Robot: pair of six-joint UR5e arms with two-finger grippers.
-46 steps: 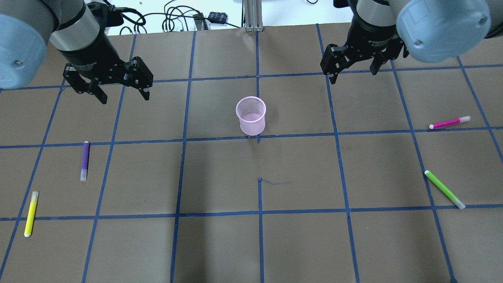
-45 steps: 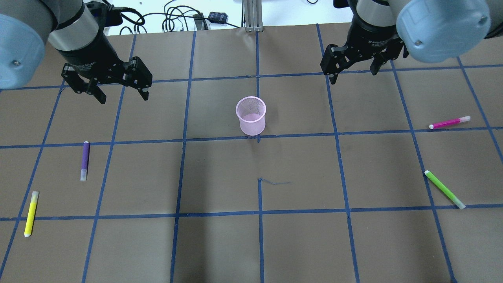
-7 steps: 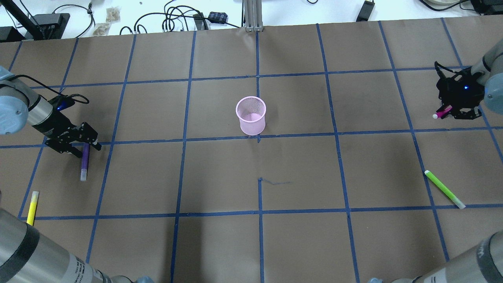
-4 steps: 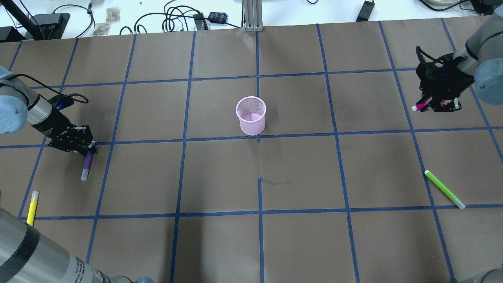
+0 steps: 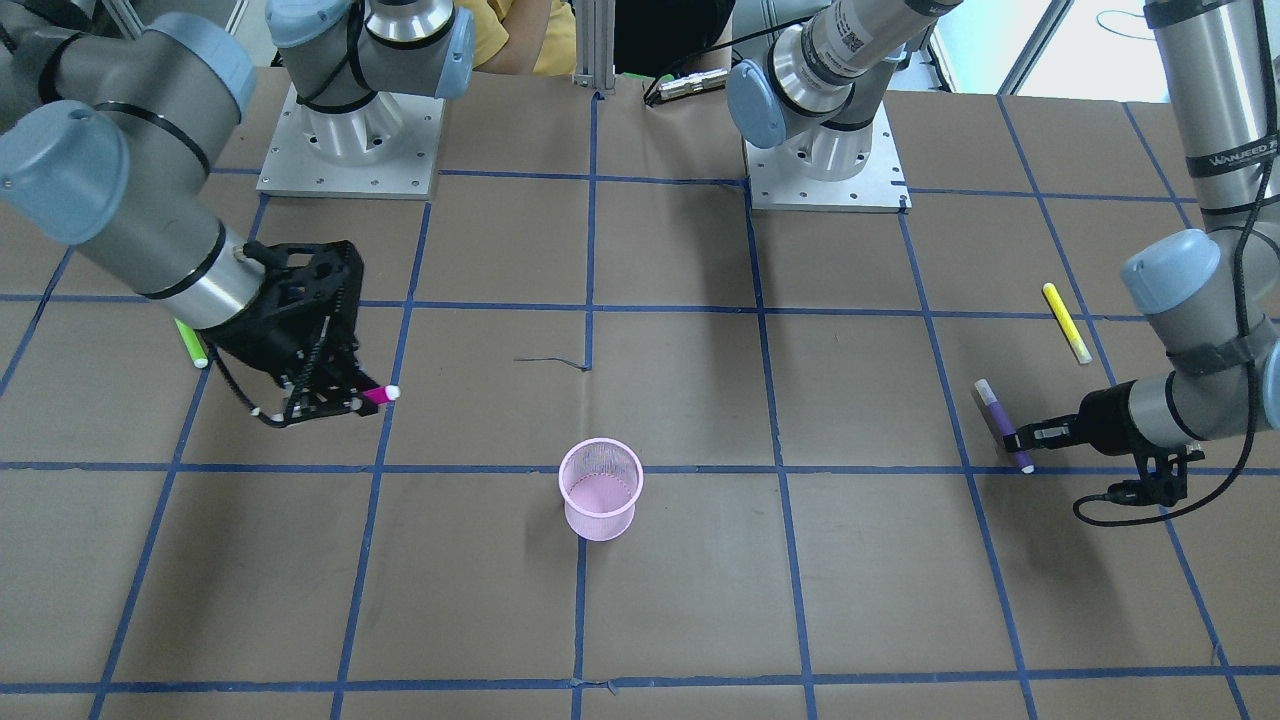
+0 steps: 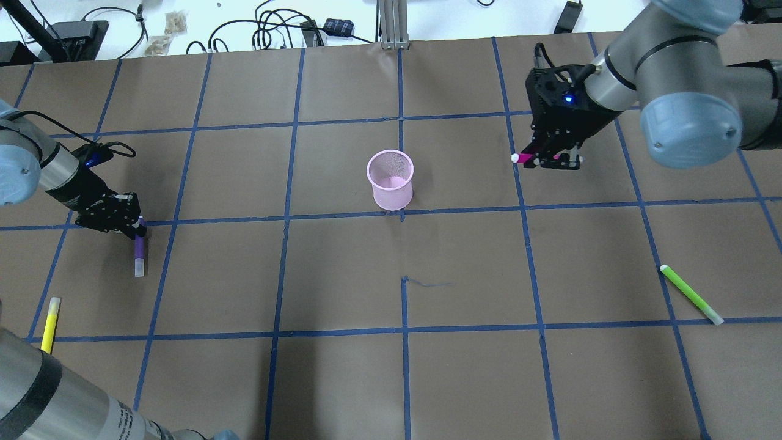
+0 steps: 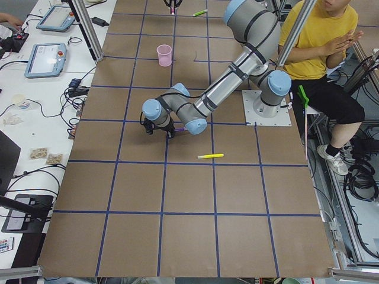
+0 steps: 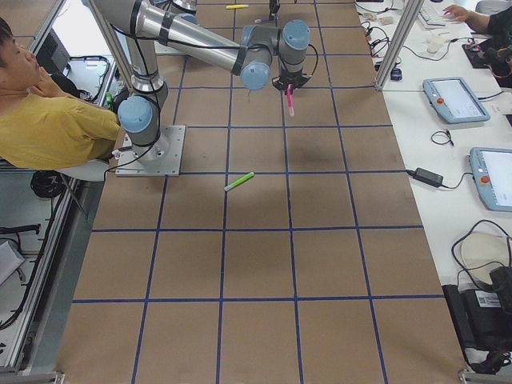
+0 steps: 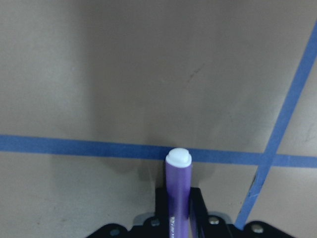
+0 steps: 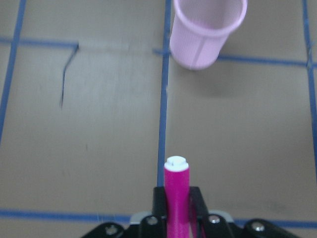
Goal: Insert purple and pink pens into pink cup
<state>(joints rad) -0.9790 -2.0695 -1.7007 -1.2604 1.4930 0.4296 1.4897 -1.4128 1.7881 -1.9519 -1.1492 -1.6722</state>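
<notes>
Overhead exterior: a pen in each grip, pink cup (image 6: 391, 192) at the middle of the bench (image 6: 342, 379)

My right gripper (image 6: 544, 160) is clamped on the pink pen (image 6: 528, 154), with its fingers drawn in tight against the barrel. The white-tipped end sticks out toward the cup. It hangs above the right half of the bench, toward the far edge, well apart from the cup (my right wrist camera has the cup ahead of the pen tip, upright, its mouth unobstructed).

My left gripper (image 6: 135, 227) sits low near the left edge, pinched narrow on one end of the purple pen (image 6: 139, 253). The rest of that pen juts back toward my own side of the bench. I cannot tell whether its free end is off the surface.

The cup stands just beyond a blue tape line (image 6: 244, 217). A green pen (image 6: 690, 294) lies flat near the right edge. A yellow pen (image 6: 50, 324) lies toward the near left corner.
</notes>
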